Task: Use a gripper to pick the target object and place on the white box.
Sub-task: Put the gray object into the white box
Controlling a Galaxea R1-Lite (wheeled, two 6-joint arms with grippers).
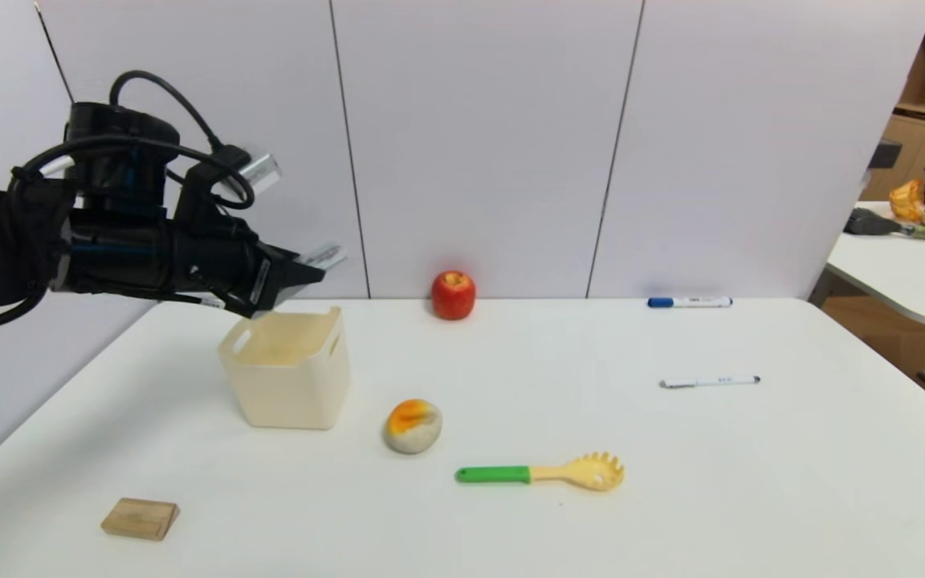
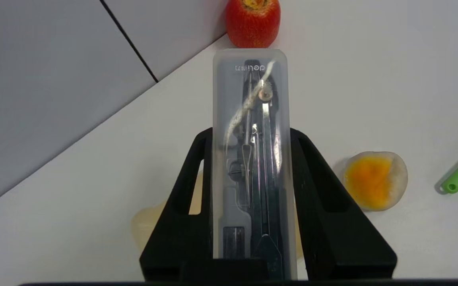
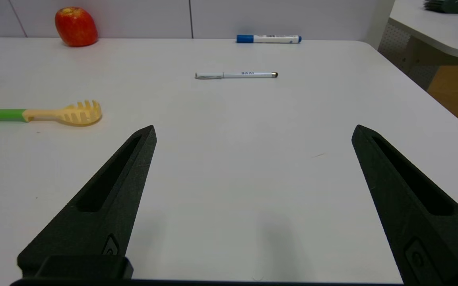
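The left claw (image 1: pixel 302 277) is clamped on the grey case (image 2: pixel 251 159), holding it in the air just above the back rim of the white box (image 1: pixel 290 369), near the table's (image 1: pixel 511 522) left edge. The right claw (image 3: pixel 253 135) hangs spread wide over bare table; a white pen (image 3: pixel 236 74) lies well ahead, a pasta spoon (image 3: pixel 50 114) off to one side.

White table (image 1: pixel 751 482) carries: white box (image 1: pixel 290 373), apple (image 1: pixel 453 295), pasta spoon (image 1: pixel 547 473), marker (image 1: pixel 689 303), pen (image 1: pixel 709 382), wooden block (image 1: pixel 140 518)
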